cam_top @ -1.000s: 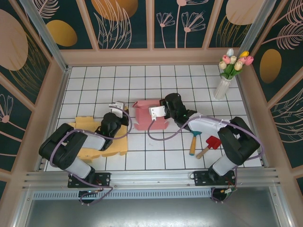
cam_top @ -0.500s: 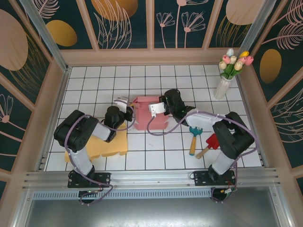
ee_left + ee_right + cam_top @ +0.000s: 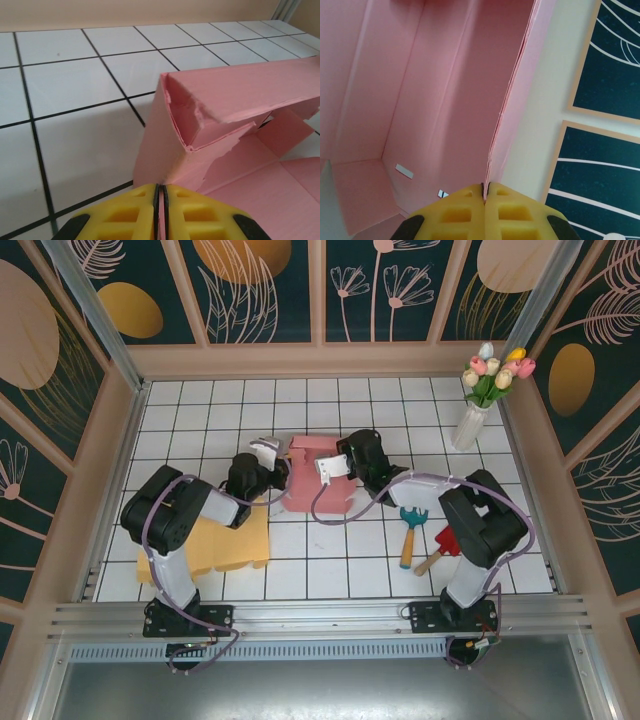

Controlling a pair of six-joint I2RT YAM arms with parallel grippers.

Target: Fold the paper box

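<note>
**Item 1: paper box (image 3: 310, 495).** Pink, on the white tiled table (image 3: 200, 420), centre, between my two arms. I judge it part-folded. The side walls stand and meet at a corner, and the floor panel is visible inside. The left wrist view shows a ragged, torn edge at the upper corner. A panel at the near side looks not yet tucked. Closing and locking the remaining flaps is still to do.

**Item 2: left gripper (image 3: 161, 192).** Pads slightly apart at the box's left wall, not gripping it, with the pink wall beyond visible between them.

**Item 3: right gripper (image 3: 485, 189).** Pads pressed together on the right wall's edge, with the box interior on its left.

**Item 4: change from a second ago.** My left arm then lay over the yellow sheet (image 3: 235, 540), clear of the box. It has since swung right and come up to the left wall without gripping it. The box now sits slightly farther from me and its walls look more upright. The right grip is unchanged.

**Item 5: bystanders.** Toy rake (image 3: 409, 530) and toy shovel (image 3: 445, 545) near right, vase of tulips (image 3: 470, 420) far right. All are apart from the box.
</note>
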